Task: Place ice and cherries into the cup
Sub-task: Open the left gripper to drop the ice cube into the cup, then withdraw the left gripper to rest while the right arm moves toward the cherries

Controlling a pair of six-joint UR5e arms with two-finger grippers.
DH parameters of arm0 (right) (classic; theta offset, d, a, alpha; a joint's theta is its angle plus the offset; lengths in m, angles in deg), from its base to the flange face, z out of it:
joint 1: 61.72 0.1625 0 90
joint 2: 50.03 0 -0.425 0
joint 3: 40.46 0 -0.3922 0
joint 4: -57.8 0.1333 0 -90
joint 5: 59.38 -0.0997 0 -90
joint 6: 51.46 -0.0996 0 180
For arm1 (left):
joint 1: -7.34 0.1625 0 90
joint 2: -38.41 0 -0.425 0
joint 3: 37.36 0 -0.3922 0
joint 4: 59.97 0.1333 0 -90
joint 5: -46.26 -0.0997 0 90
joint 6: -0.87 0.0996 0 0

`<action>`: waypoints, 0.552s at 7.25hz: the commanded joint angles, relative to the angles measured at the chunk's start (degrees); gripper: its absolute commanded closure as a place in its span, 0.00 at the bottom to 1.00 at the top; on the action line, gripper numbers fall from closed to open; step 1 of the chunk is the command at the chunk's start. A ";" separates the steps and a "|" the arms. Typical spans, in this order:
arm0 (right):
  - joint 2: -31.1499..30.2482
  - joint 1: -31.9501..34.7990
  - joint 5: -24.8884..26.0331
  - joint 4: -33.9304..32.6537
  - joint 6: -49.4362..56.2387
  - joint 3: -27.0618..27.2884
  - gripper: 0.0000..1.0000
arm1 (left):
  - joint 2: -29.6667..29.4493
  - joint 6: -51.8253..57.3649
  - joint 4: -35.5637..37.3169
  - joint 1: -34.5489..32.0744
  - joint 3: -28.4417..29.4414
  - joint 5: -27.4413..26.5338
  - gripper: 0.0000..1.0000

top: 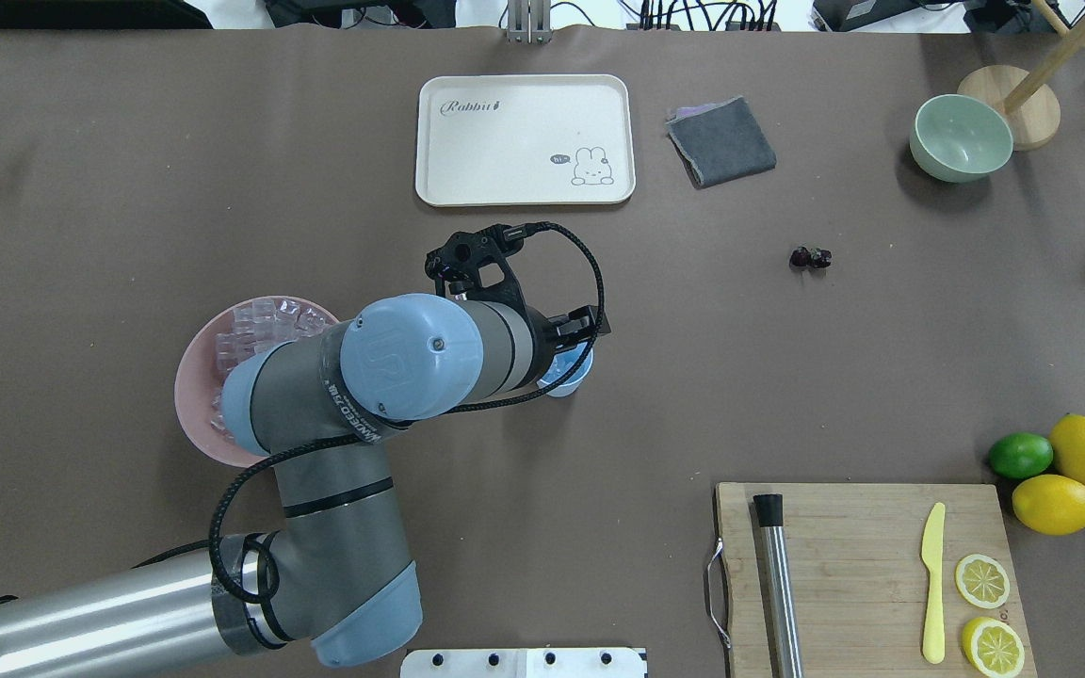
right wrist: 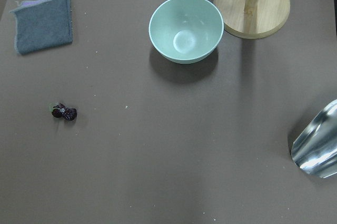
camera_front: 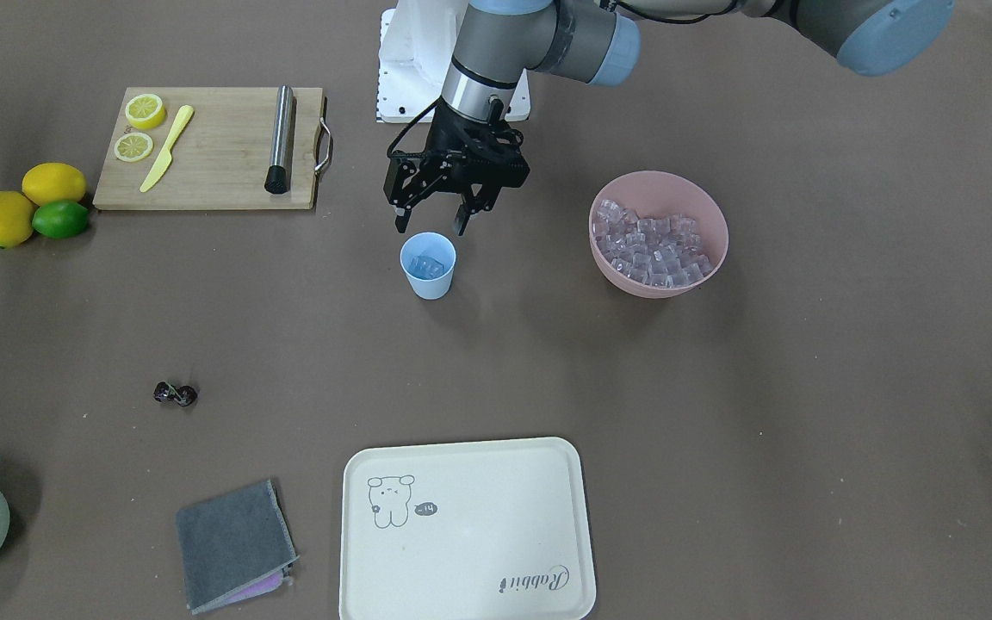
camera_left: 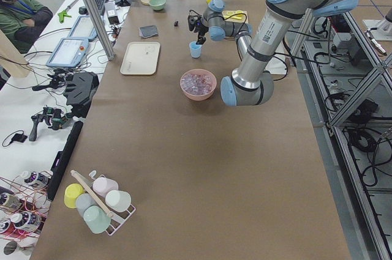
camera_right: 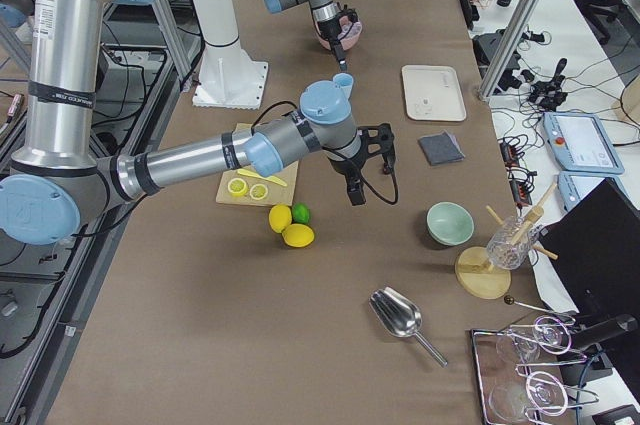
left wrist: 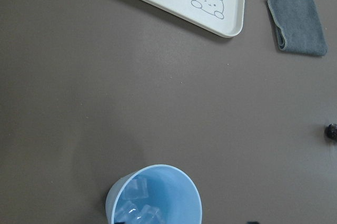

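The cherries (camera_front: 175, 394), lying on the table well apart from the cup (camera_front: 429, 284) over which the left gripper (camera_front: 430, 226) is held spread, are judged light, glossy and prone to rolling, best pinched gently across both fruits; the right gripper (camera_right: 356, 193) is open.
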 commanded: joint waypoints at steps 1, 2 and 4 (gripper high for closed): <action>1.05 -0.35 0.07 0.00 0.00 -0.15 0.00 | 4.98 0.35 1.45 -0.14 -5.85 0.03 0.03; 1.24 -0.97 0.24 0.00 0.00 -0.15 0.00 | 7.19 2.71 5.81 -0.57 -9.45 0.21 0.03; 2.90 -3.07 0.33 0.09 -4.44 -0.06 0.00 | 9.04 12.28 16.97 -2.76 -16.32 0.90 0.02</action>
